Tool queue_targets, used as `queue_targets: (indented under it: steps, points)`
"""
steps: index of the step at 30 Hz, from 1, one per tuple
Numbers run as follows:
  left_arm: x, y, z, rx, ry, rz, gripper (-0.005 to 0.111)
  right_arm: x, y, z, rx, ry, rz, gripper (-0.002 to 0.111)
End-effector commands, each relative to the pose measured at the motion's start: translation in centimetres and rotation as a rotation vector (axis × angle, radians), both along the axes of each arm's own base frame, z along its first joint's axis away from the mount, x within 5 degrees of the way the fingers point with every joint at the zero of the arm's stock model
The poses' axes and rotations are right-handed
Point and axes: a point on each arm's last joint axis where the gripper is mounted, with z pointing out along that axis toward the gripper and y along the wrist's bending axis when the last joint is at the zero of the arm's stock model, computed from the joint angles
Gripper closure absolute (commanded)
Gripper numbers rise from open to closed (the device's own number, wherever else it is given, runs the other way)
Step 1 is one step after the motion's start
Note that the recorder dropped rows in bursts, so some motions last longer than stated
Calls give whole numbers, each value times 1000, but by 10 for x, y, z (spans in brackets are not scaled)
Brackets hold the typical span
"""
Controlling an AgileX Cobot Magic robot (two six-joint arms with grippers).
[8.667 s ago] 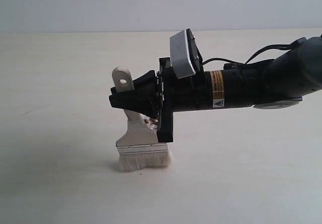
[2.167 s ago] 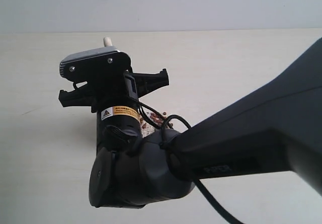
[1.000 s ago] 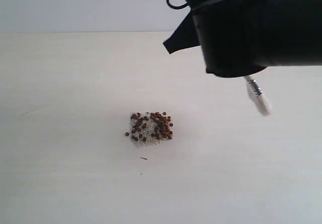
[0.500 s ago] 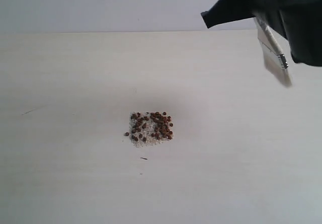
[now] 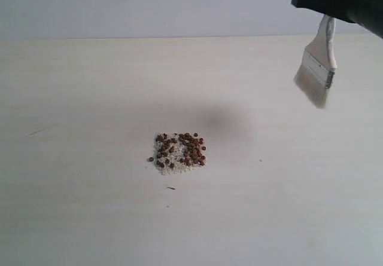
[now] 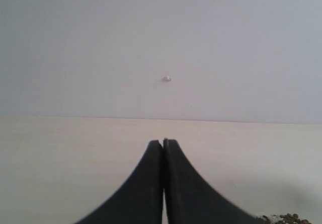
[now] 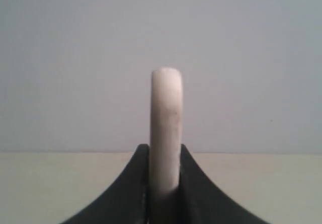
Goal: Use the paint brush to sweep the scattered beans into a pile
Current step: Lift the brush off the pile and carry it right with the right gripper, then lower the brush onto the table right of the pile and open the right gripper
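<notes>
The right pincer (image 7: 165,181) is clamped on the paint brush (image 5: 317,63) handle; the brush hangs bristles-down above the surface (image 5: 84,218), well apart from the pile (image 5: 178,153). The left pincer (image 6: 163,144) is pressed together

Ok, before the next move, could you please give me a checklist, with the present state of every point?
1. Right tool shut on the paint brush handle: ok.
2. Brush held off the table, bristles down, to the right of the pile: ok.
3. Beans gathered in one compact pile: ok.
4. No stray beans: cannot tell; one dark speck lies apart from the pile, too small to name.
5. Left tool shut and empty: ok.
</notes>
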Motion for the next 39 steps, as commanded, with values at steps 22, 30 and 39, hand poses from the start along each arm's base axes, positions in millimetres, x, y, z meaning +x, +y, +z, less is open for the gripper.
queue_targets:
  steps: [22, 30, 39]
  points:
    - [-1, 1, -1, -7, -3, 3, 107, 42, 5, -27, 320, 480, 785, 108]
    - [-1, 0, -1, -7, -3, 1, 107, 37, 11, -38, 354, 553, 914, 108]
    - [-1, 0, -1, -7, -3, 1, 107, 45, 13, -101, 514, 760, 858, 108]
